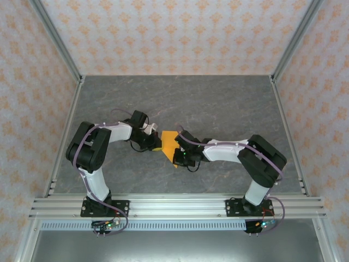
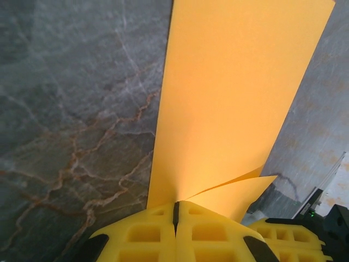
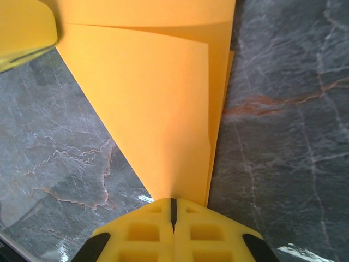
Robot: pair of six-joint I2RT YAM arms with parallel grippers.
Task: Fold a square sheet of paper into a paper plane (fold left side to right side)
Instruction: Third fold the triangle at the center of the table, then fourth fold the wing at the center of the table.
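**Both Grippers Clamped on One Folded Orange Sheet, Mid-Table**

Nearest, along the table's front edge: an aluminium rail point(image 1: 180, 207), with the left arm point(image 1: 90, 158) and the right arm point(image 1: 264, 164) bolted to it side by side. Elbows bowed outward, wrists turned in toward each other.

Just beyond, near the middle of the grey marbled table point(image 1: 218, 103): the left gripper point(image 1: 156, 145) and the right gripper point(image 1: 176, 161) almost nose to nose, with the orange sheet of paper point(image 1: 170, 142) caught between them.

From the left wrist: yellow fingertips point(image 2: 142, 234) pressed together down to a thin dark seam. Pinched tight on the sheet's near end, at a spot with two layers slightly parted. From that pinch, a long bright band stretching away over the stone pattern. At lower right, the right gripper's yellow fingers point(image 2: 267, 225), just beside the loose lower flap.

From the right wrist: much the same. Closed hard on a narrow tip of the paper, with no gap between the jaws. Past the tip, a widening, layered shape, with a straight folded edge down its right side and a slanted edge crossing near the top. At upper left, one yellow finger point(image 3: 24, 33) of the left gripper against the sheet's far corner.

Resting on the table or held just above it: impossible to say.

Farther back: bare grey surface up to the rear edge, then pale walls point(image 1: 163, 33) with an orange repeat pattern.
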